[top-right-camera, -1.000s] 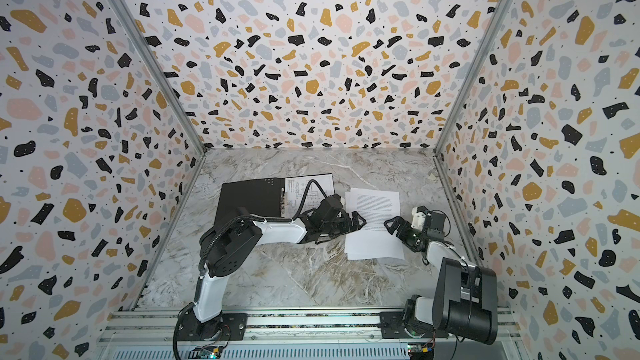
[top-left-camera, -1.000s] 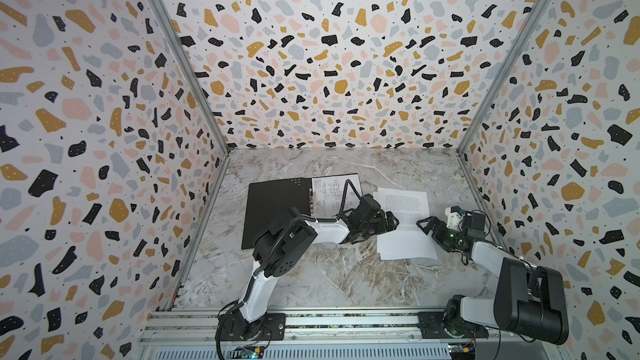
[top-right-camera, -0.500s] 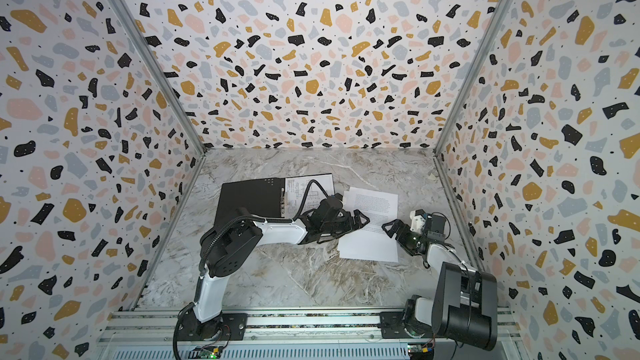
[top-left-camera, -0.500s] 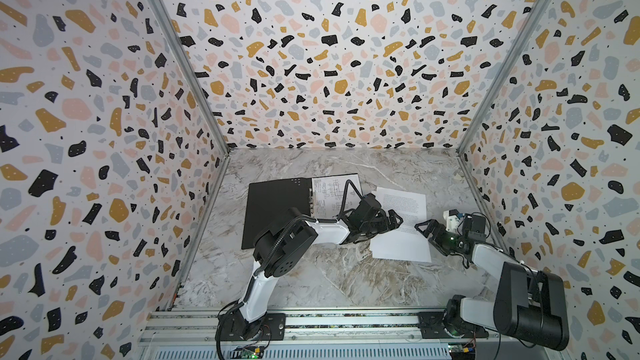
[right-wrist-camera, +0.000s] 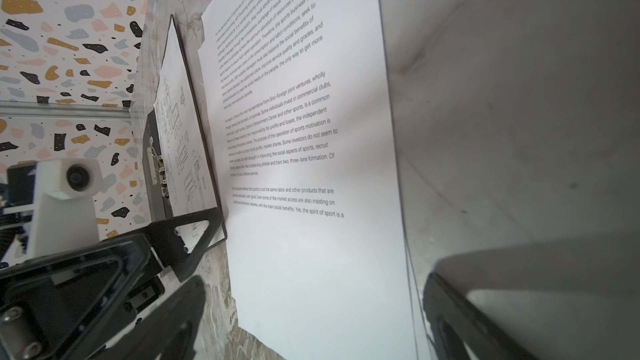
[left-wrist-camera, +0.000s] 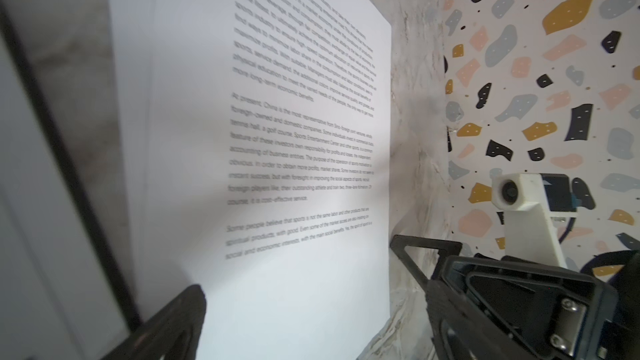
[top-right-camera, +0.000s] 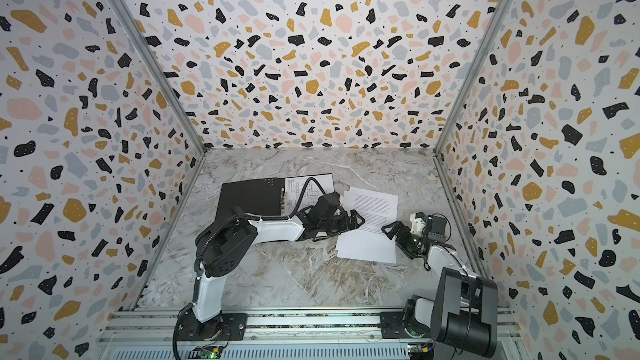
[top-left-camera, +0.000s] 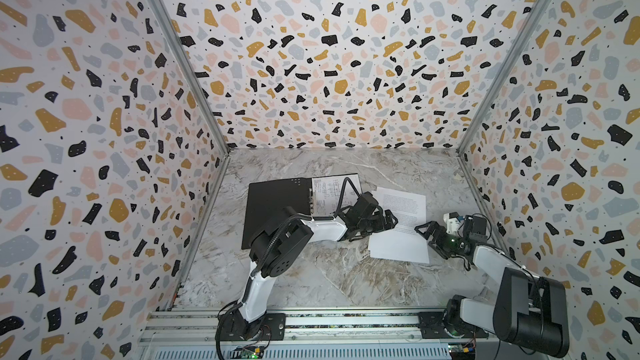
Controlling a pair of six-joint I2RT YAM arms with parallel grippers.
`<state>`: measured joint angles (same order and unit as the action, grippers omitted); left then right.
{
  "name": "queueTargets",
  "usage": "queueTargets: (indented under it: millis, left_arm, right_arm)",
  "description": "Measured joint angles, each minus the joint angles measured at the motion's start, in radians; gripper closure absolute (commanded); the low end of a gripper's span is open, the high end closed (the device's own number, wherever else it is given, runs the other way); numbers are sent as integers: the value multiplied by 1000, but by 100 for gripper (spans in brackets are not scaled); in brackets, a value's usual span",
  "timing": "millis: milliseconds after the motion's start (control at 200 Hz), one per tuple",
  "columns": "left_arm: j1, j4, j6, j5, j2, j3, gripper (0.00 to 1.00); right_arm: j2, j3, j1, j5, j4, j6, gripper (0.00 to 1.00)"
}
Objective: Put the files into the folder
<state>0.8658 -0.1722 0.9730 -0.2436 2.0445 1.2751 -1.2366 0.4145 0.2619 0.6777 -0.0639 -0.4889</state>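
The folder [top-left-camera: 277, 209] [top-right-camera: 249, 199] lies open and flat, black inside up. One of the files, the diagram sheet [top-left-camera: 330, 190] [right-wrist-camera: 180, 126], rests on its right half. The other file, the text sheet [top-left-camera: 398, 233] [top-right-camera: 369, 237] [left-wrist-camera: 277, 133] [right-wrist-camera: 304, 133], lies slightly askew on the table just right of the folder. My left gripper [top-left-camera: 389, 221] [left-wrist-camera: 311, 323] is open at that sheet's left edge. Opposite it, at the sheet's right edge, my right gripper [top-left-camera: 426, 232] [right-wrist-camera: 311, 313] is also open. Neither holds anything.
The marble table [top-left-camera: 329, 278] is boxed in by terrazzo-patterned walls; the right wall [top-left-camera: 519, 202] stands close behind my right arm. An aluminium rail [top-left-camera: 346, 323] carrying both arm bases runs along the front edge.
The text sheet has slid a little to the left and turned slightly askew. My right gripper has crept left along with it; the left gripper has barely moved.
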Motion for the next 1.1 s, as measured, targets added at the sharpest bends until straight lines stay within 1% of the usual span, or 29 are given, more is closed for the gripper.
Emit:
queueTargets:
  millis: [55, 125, 210, 330, 501, 701, 871, 1101]
  left_arm:
    - [-16, 58, -47, 6, 10, 54, 0]
    - [-32, 127, -111, 13, 40, 158, 0]
    - [-43, 172, -172, 16, 84, 268, 0]
    - [-42, 223, -227, 17, 134, 348, 0]
    - [-43, 311, -277, 44, 191, 386, 0]
    - [-47, 378, -309, 77, 219, 412, 0]
    - [-50, 385, -326, 84, 230, 428, 0]
    - [-53, 354, -322, 40, 243, 435, 0]
  right_arm:
    - [-2, 3, 1, -10, 3, 8, 1]
    - [-13, 13, 3, -21, 6, 17, 0]
    - [-39, 29, 6, -28, 25, 26, 1]
    - [-84, 58, 8, -39, 47, 37, 1]
    - [-105, 71, 9, -49, 67, 45, 1]
    - [-113, 71, 9, -56, 84, 47, 0]
    - [-124, 75, 9, -57, 98, 54, 0]
    - [-180, 109, 9, -42, 124, 64, 1]
